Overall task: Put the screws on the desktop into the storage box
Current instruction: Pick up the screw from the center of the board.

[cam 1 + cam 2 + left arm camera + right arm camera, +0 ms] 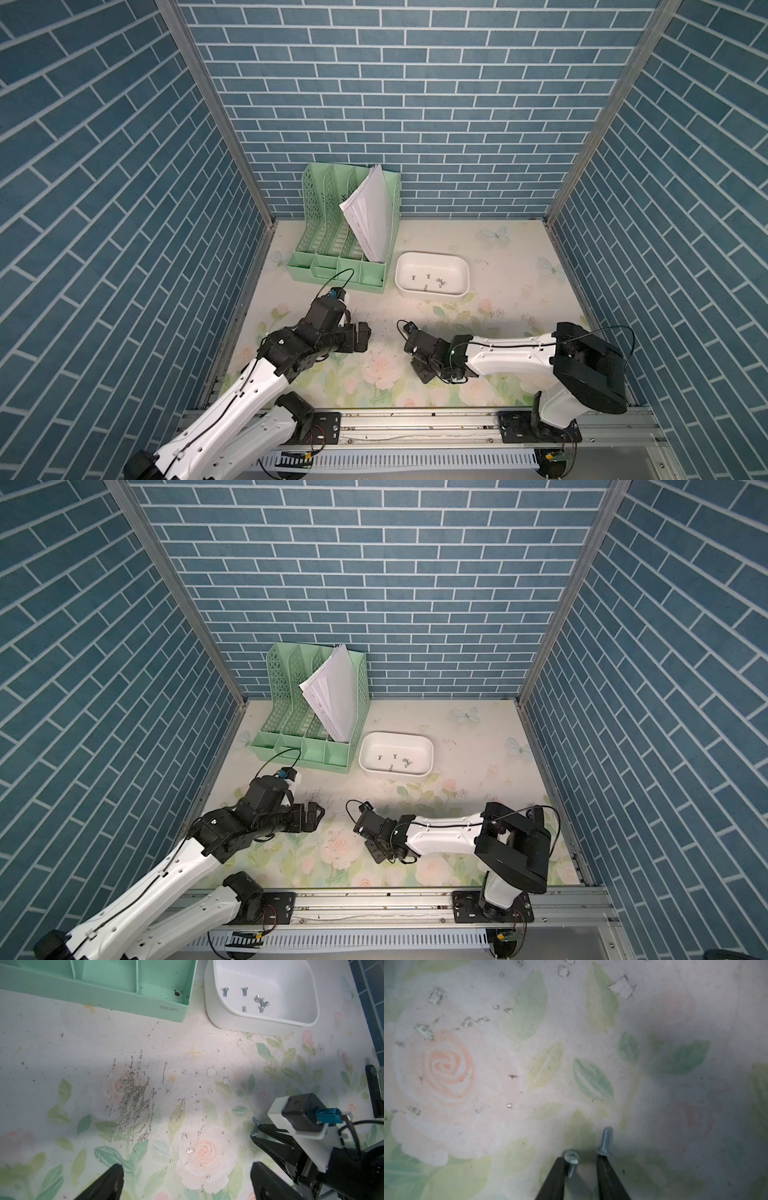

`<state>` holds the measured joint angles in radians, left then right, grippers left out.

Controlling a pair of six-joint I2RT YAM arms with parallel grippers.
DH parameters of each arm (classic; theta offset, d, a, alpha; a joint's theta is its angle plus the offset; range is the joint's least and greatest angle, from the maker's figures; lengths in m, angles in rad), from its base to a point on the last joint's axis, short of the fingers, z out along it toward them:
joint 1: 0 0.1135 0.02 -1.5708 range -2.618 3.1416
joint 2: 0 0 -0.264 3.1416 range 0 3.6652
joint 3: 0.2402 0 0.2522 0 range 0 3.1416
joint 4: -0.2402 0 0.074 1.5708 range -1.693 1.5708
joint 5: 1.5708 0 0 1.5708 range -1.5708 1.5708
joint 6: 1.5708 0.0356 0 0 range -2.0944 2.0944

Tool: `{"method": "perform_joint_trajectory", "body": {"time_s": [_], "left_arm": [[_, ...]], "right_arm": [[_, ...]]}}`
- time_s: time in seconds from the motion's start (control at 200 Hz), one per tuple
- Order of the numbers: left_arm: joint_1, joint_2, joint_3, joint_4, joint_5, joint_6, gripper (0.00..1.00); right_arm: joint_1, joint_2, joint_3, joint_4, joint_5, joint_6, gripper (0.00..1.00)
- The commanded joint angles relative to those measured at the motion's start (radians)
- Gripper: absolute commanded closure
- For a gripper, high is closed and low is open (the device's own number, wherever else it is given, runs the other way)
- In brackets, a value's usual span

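**A robot test booth dressed as a desk corner**

We see a staged lab cell, not a real office. The walls (415,104) are flat panels printed with blue brick, joined by bare aluminium corner posts (216,112). Two white-and-black robot arms (507,353) are bolted to an aluminium rail (415,424) along the front edge, with a slotted cable duct (395,459) below it. The only office touches we find are a mint-green file rack (328,232) holding papers (370,212) and the rose-printed desktop (498,291), whose print is worn through in grey scuff marks (133,1093).
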<state>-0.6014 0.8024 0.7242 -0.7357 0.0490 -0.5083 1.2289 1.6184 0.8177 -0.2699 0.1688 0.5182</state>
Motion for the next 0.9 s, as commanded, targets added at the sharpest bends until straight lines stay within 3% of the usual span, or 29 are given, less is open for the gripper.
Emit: {"method": "perform_joint_trajectory", "body": {"time_s": [0.0, 0.495, 0.895], "left_arm": [[0.008, -0.001, 0.002, -0.001, -0.002, 0.001, 0.0], [0.007, 0.0, 0.001, 0.001, 0.0, 0.001, 0.0], [0.007, 0.01, 0.003, 0.002, 0.001, 0.002, 0.0]], "right_arm": [[-0.008, 0.023, 0.021, 0.011, -0.005, -0.023, 0.72], [-0.01, 0.006, 0.016, 0.008, -0.008, -0.034, 0.88], [-0.018, -0.189, -0.034, -0.061, -0.001, -0.041, 0.92]]}}
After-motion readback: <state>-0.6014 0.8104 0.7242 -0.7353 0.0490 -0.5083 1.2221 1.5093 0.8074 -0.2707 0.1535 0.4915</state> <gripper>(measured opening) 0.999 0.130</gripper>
